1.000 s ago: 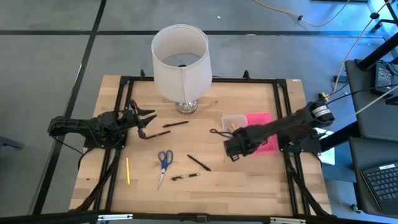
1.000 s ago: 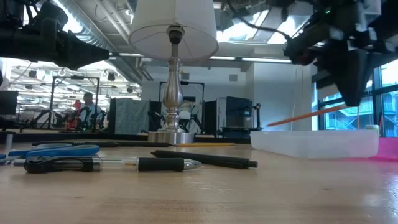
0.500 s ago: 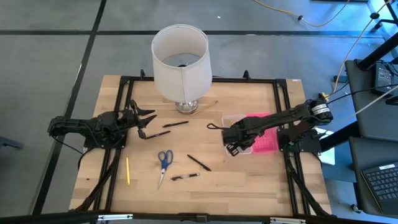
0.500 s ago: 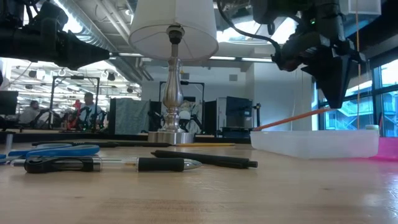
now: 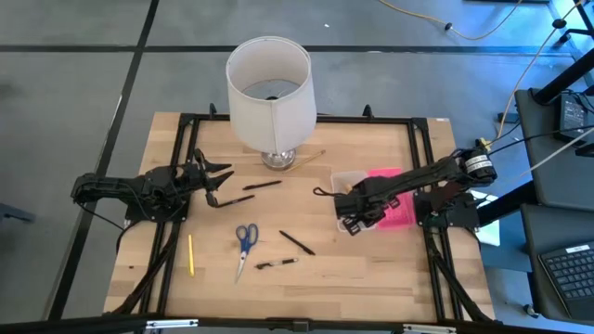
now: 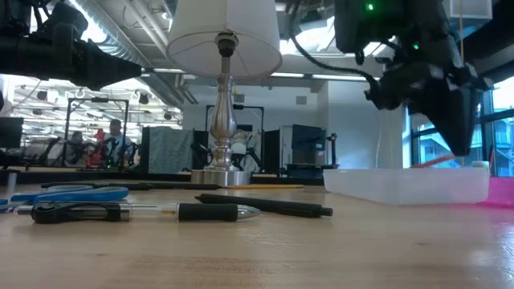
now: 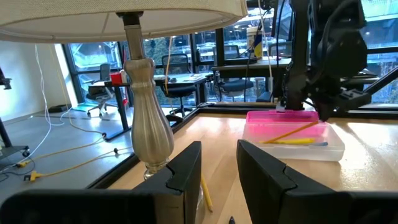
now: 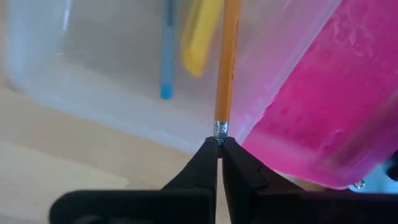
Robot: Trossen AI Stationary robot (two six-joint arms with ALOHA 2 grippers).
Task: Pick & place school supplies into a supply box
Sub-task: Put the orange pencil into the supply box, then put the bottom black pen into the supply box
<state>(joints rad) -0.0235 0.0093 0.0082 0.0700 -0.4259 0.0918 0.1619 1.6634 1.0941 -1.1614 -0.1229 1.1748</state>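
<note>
Orange pencil (image 8: 225, 59) slanting into the clear supply box (image 7: 292, 138), far end inside beside a blue pen (image 8: 167, 50) and a yellow marker (image 8: 200, 34), eraser end pinched at the box's wall by the right gripper (image 8: 219, 149). Pink lid (image 5: 394, 199) alongside. Left gripper (image 7: 217, 174) spread, empty, near the lamp (image 5: 270, 88). Scissors (image 5: 245, 239), black pens (image 5: 297, 243), a yellow pencil (image 5: 190, 254) lying loose on the table (image 5: 371, 269).

Grey floor (image 5: 74, 83), office windows (image 7: 93, 68) beyond

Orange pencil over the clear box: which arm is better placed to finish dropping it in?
Right. Its tool pinches the thin orange pencil over the clear plastic box; the left tool waits across the table.
</note>
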